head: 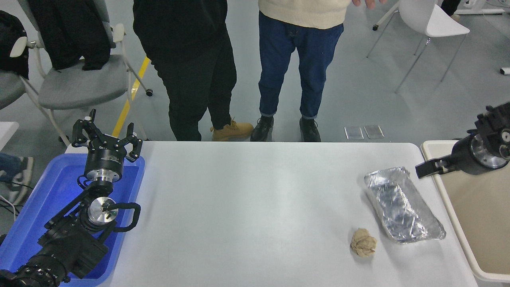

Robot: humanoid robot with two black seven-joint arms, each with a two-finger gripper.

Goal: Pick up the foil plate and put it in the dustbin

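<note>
Two grippers: left gripper [106,137] is idling spread apart at lower left over the blue tray [24,223]; right gripper [428,168] is hovering at right edge, state unclear
Foil plate [402,204]: lying ungrasped on the surface [247,207], beside the dustbin [478,215], handy for dropping in

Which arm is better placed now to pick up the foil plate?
The right. The right gripper hangs just beside the foil plate, next to the dustbin. The left gripper is parked over the blue tray, across the table.
</note>
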